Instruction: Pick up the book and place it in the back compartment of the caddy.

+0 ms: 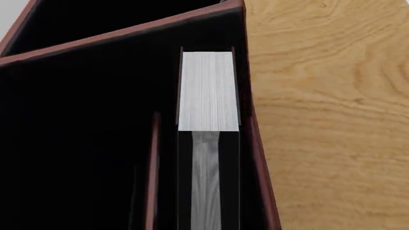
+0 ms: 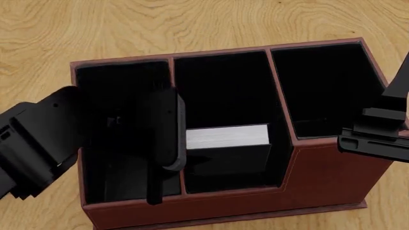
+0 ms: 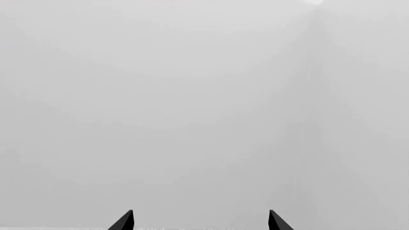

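Note:
The black book (image 2: pixel 227 143) stands on edge inside the red-brown caddy (image 2: pixel 223 201), white page edges (image 1: pixel 208 91) facing up. In the left wrist view it fills a narrow black-lined cell between a thin reddish crossbar (image 1: pixel 153 167) and the caddy's outer wall (image 1: pixel 259 143). I take this cell for the middle compartment. My left gripper (image 2: pixel 182 136) reaches into the caddy and is shut on the book's near end (image 1: pixel 206 191). Its black fingers barely stand out from the black lining. My right gripper (image 3: pixel 199 221) is open on nothing, facing blank grey.
The caddy rests on a light wooden table (image 2: pixel 191 24). Dark cells lie on both sides of the book's cell (image 2: pixel 121 124) (image 2: pixel 326 86). My right arm (image 2: pixel 377 141) hangs over the caddy's right end.

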Controlling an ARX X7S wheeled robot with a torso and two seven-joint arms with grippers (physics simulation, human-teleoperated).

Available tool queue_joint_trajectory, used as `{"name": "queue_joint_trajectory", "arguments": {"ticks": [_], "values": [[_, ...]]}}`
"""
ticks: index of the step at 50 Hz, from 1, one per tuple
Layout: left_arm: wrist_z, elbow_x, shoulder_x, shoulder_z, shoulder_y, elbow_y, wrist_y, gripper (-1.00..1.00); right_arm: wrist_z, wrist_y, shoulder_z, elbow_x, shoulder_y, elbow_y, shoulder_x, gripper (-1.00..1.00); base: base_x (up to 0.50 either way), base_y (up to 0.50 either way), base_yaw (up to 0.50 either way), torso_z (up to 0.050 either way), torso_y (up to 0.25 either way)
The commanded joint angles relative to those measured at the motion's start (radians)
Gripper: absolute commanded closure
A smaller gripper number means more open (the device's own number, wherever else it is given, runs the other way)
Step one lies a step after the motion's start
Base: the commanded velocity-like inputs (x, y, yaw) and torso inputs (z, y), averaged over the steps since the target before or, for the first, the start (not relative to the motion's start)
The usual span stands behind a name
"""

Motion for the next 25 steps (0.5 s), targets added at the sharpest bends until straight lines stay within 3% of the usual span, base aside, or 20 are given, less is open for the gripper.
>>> {"name": "queue_joint_trajectory", "arguments": {"ticks": [1, 25], "values": [[0.004, -0.018, 0.048, -0.019, -0.007, -0.099, 0.05, 1.0, 0.0, -0.004, -0.007, -0.004, 0.0, 0.006, 0.0, -1.0, 0.0, 0.0, 0.0, 0.0, 0.0], [0.054, 0.014, 0.178, -0.018, -0.021, -0.44, 0.235, 1.0, 0.003, -0.003, -0.018, -0.009, 0.007, 0.016, 0.002, -1.0, 0.0, 0.0, 0.0, 0.0, 0.001]]}}
